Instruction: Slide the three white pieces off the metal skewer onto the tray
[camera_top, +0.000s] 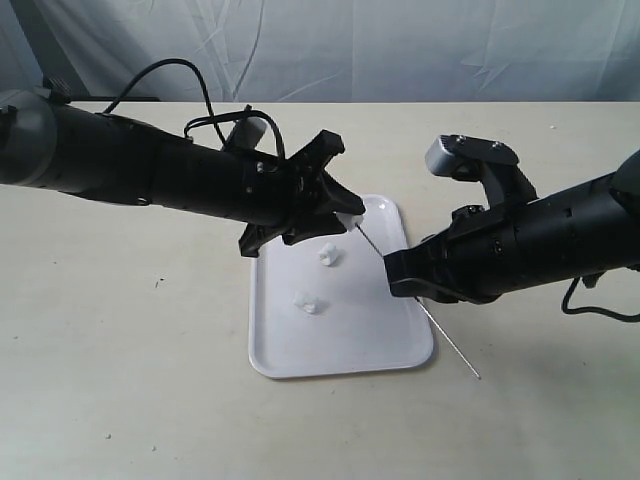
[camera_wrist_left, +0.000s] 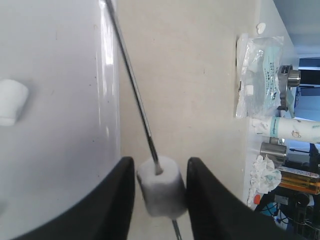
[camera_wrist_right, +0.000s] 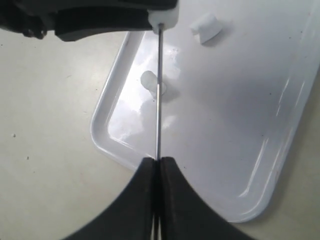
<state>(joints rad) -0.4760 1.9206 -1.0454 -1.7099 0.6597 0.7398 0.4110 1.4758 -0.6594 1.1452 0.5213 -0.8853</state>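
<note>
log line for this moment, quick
left gripper: flanks last white piece on metal skewer, grip unclear | right gripper: shut on skewer | tray: two white pieces

Bright, even light — glossy glare on the tray (camera_wrist_right: 240, 130) — close foreground softly blurred.

The tray (camera_top: 380, 345) lay on the table (camera_top: 120, 400) between the two arms, with one white piece (camera_top: 328, 254) on it behind a second white piece (camera_top: 307, 303). The metal skewer (camera_top: 450, 342) slanted over the tray's right rim from the left gripper (camera_wrist_left: 160, 185) at the back through the right gripper (camera_wrist_right: 159, 172), its front end over the table right of the tray. The third piece (camera_wrist_left: 161, 195) sat on the skewer between the left gripper's fingers.
</note>
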